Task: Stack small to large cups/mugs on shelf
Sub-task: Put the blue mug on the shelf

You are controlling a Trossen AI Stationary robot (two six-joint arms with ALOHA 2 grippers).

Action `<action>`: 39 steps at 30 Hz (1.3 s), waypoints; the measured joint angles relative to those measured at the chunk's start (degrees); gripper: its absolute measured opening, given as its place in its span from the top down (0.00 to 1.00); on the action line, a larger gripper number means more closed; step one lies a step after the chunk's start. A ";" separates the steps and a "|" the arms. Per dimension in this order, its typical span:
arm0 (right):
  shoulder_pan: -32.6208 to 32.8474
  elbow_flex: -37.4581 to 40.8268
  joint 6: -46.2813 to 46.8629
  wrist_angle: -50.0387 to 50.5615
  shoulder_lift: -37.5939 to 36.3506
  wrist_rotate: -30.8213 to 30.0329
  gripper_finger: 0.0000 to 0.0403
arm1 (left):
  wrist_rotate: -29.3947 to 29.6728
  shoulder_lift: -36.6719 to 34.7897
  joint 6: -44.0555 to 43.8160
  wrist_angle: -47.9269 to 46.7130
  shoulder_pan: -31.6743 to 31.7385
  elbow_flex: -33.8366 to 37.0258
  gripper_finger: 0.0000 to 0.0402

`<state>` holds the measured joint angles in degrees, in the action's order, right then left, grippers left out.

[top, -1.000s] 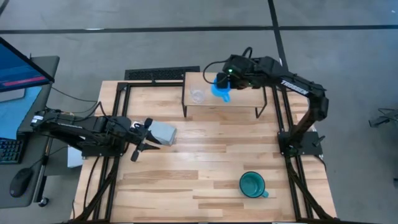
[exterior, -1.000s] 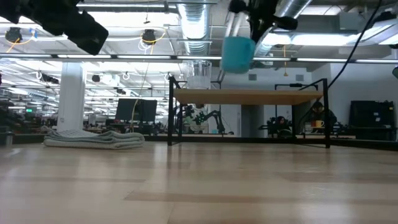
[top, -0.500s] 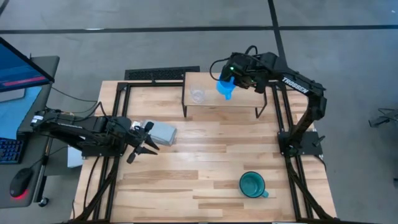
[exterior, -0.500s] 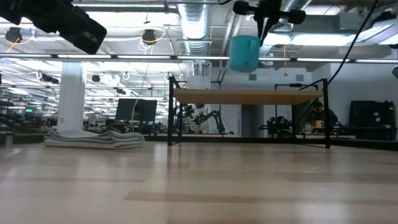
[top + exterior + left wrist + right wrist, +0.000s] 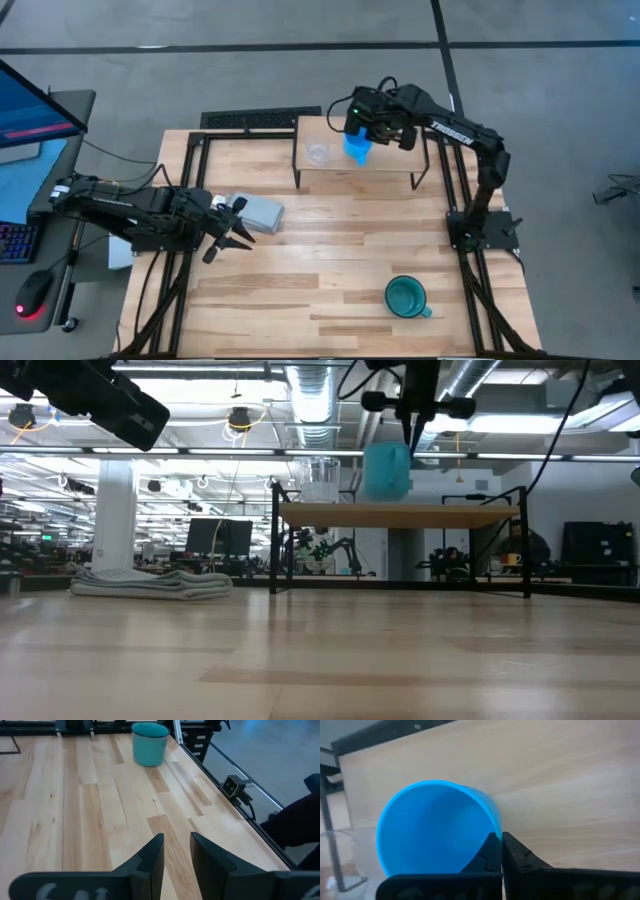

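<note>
- Plank tabletop on a black frame fills the middle of a concrete-floored room; at its far edge stands the shelf, a small pale board on black legs.
- On the shelf's left part sits the tiny clear glass cup, upright and alone, seemingly first in a row that runs from small to large.
- Right gripper hangs over the shelf just beside that glass. Its fingers are pinched tight on the rim wall of the blue mug, one inside and one outside, so the mug hangs mouth-up beneath them.
- From table height the blue mug's base looks close above the shelf board or just touching it; I cannot tell which. Its position suggests it is being set down next to the glass.
- Teal-green mug waits upright near the front right of the tabletop, well apart from the shelf, not yet placed.
- Left gripper idles well above the left side of the table, fingers narrowly parted and holding nothing, near a folded grey cloth.
</note>
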<state>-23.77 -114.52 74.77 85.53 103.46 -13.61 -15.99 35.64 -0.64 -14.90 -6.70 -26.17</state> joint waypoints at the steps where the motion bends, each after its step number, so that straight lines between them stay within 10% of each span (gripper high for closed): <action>1: -0.21 -0.32 -0.12 0.01 0.60 0.03 0.99 | -0.02 0.00 -0.05 -0.02 0.02 0.00 0.79; 39: -2.62 -1.84 2.79 1.87 2.75 3.81 0.99 | -0.44 0.00 1.03 -1.33 0.00 0.00 0.79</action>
<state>-26.39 -116.36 77.56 87.39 106.21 -9.80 -16.43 35.64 0.38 -16.23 -6.70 -26.17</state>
